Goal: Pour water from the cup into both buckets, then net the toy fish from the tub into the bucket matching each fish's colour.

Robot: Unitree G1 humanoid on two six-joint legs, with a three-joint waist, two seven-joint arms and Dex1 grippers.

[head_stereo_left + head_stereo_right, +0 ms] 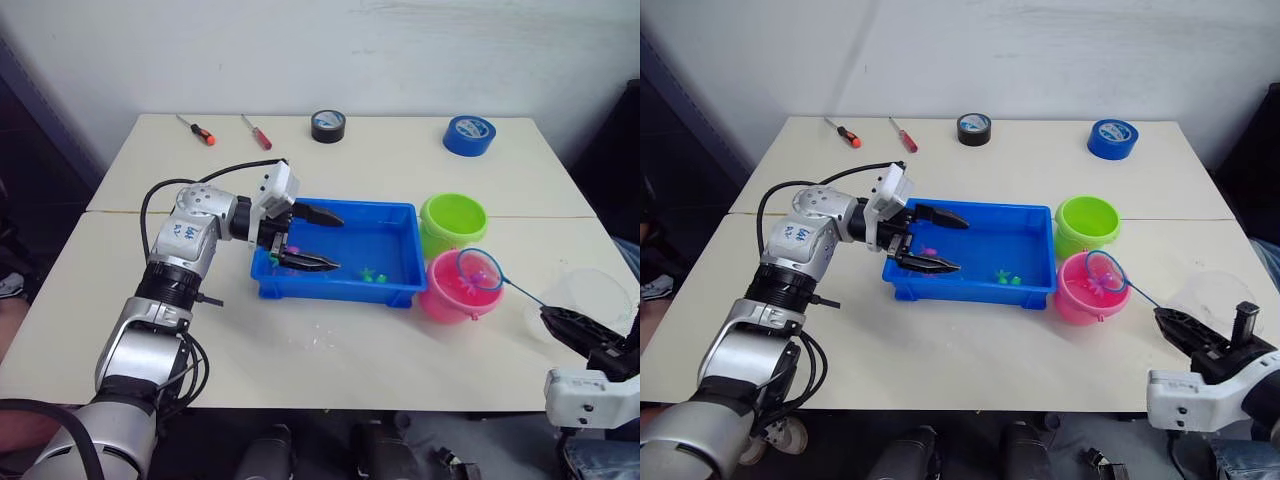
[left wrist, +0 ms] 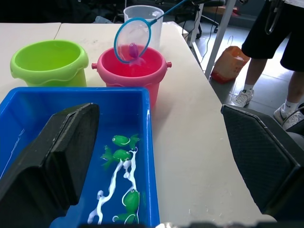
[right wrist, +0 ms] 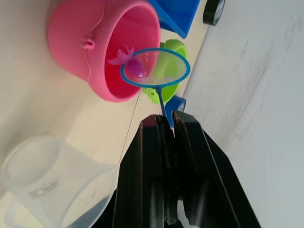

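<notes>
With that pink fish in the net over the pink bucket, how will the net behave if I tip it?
The net looks light, with a thin handle likely to flex. The right gripper pinches that handle, so it may twist. The pink fish sits loose in the mesh and should drop into the pink bucket.

On the table (image 1: 330, 350), the tub (image 1: 395, 290) sits centre, two buckets (image 1: 452, 220) just right of it, one nearer, one farther. The cup (image 1: 590, 295) stands right of them. Tape rolls (image 1: 328, 126) and screwdrivers (image 1: 197, 130) line the far edge.

Probably workshop, screwdrivers (image 1: 196, 129), tape rolls (image 1: 328, 125)
</notes>
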